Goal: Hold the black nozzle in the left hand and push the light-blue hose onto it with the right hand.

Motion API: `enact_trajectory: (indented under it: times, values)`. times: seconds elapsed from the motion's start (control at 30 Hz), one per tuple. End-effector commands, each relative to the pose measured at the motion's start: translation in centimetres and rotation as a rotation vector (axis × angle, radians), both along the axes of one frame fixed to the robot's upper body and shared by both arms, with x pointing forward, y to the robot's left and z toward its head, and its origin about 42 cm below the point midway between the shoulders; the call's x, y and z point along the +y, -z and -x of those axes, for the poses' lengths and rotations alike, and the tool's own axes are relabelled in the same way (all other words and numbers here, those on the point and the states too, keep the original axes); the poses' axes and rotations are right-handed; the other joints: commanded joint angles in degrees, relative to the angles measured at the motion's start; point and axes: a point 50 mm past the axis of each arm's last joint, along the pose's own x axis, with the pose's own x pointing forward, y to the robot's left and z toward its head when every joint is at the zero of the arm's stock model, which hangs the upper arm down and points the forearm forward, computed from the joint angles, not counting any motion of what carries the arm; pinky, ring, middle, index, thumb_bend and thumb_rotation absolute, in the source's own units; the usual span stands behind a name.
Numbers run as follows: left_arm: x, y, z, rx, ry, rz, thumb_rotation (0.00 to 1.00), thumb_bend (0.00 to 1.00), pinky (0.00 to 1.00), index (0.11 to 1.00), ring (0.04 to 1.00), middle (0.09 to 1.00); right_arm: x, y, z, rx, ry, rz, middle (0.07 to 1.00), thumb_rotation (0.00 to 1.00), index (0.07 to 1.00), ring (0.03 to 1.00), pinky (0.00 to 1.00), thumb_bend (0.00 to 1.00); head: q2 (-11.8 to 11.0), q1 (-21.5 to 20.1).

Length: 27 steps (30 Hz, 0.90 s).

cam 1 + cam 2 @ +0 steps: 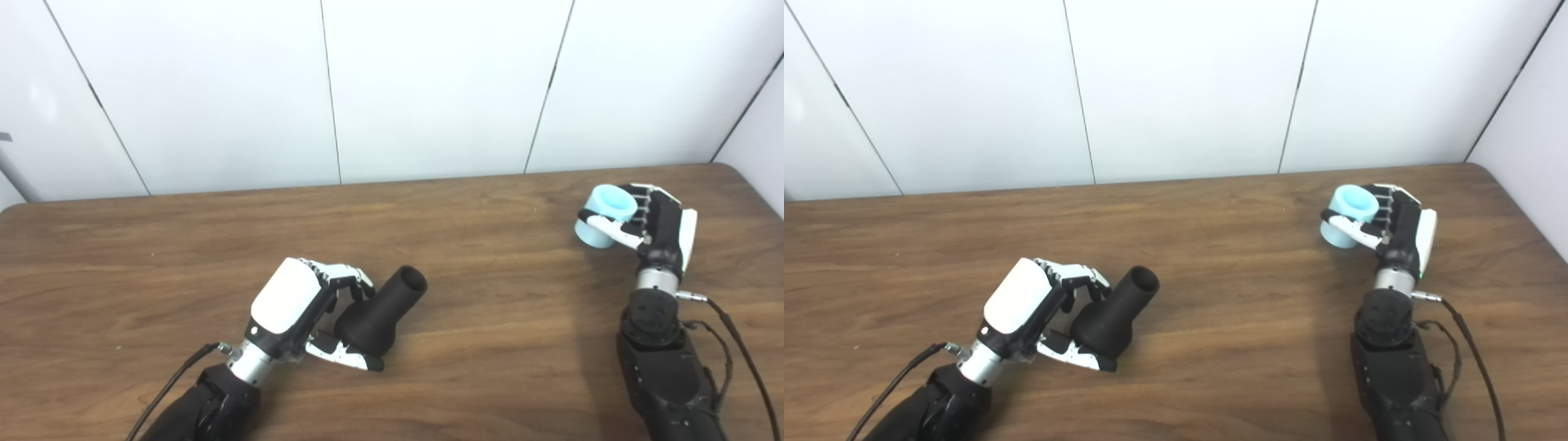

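Fingers (343, 275) of the left hand (294, 306) curl around the wide base of the black nozzle (383, 312), thumb underneath, so the grip sits low and leaves the narrow neck bare. That neck points toward two o'clock with its open mouth facing the other arm, a sensible pose for receiving a sleeve. Off toward three o'clock, well apart, the right hand (652, 223) is wrapped around the light-blue hose (603, 215), thumb across its side and fingers behind. One open end tilts up toward one o'clock, clear of the grasp. Both pieces appear raised just off the wooden table (490, 343). Bringing them together remains to be done.
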Motion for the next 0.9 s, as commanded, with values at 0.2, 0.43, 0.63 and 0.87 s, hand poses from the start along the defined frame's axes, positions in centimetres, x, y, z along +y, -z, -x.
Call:
enact_trajectory:
  times: [0.2,0.43,0.63,0.87]
  values:
    - [-0.5,7.7,4.8,0.261,-0.002,-0.078,0.00,0.52,0.12,0.481,0.172,0.471,3.7,-4.8,0.3,-0.144,-0.142,0.060,0.495,0.00,0.484,0.436,0.39,0.52,0.10,0.45]
    - [-0.7,8.2,5.1,0.317,-0.009,-0.106,0.00,0.52,0.13,0.481,0.174,0.471,6.1,-6.5,1.6,-0.220,-0.254,0.037,0.493,0.00,0.490,0.432,0.37,0.52,0.29,0.84]
    - [-0.7,8.4,5.1,0.323,-0.014,-0.104,0.00,0.52,0.11,0.481,0.150,0.471,8.6,-8.1,3.8,-0.263,-0.367,0.060,0.485,0.00,0.506,0.426,0.35,0.52,0.50,1.51]
    - [-0.8,8.4,5.0,0.322,-0.017,-0.115,0.00,0.52,0.10,0.481,0.147,0.471,12.0,-9.6,6.6,-0.294,-0.506,0.096,0.483,0.00,0.530,0.407,0.33,0.51,0.53,2.08]
